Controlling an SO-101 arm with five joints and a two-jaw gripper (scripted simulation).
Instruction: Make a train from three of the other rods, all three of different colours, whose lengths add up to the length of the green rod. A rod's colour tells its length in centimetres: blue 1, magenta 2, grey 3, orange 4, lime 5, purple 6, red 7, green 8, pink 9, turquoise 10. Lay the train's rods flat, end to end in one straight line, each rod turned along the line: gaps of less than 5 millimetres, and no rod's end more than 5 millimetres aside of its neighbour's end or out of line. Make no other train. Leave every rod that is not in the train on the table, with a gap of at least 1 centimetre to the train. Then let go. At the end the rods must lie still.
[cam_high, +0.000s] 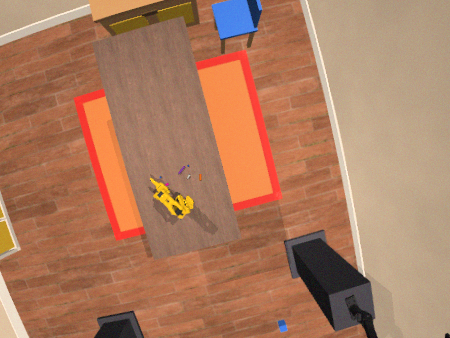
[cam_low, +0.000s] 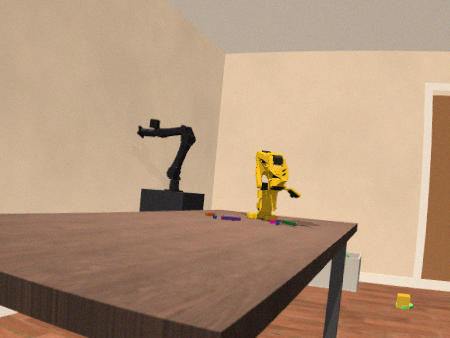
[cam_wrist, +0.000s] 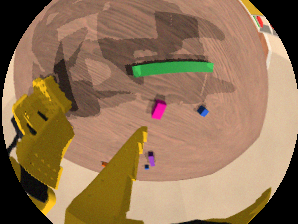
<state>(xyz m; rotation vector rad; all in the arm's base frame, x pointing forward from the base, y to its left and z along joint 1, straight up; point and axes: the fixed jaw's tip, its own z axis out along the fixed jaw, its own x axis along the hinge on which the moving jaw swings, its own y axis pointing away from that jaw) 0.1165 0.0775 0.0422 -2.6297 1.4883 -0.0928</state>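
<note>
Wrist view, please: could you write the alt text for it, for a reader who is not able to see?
The open yellow gripper is above a wooden table, where a long green rod lies apart from a short magenta rod and a small blue rod. Low in the view are tiny purple, blue and orange pieces.

Homelike room: wood-plank floor, orange red-bordered rug, blue chair, cabinet.

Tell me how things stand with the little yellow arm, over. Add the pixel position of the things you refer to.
Gripper (cam_wrist: 102, 122) open, nothing held. Green rod (cam_low: 289, 223) (cam_wrist: 173, 68) flat on table. Magenta rod (cam_low: 273, 221) (cam_wrist: 159, 109) loose, apart from it. No train laid.
</note>
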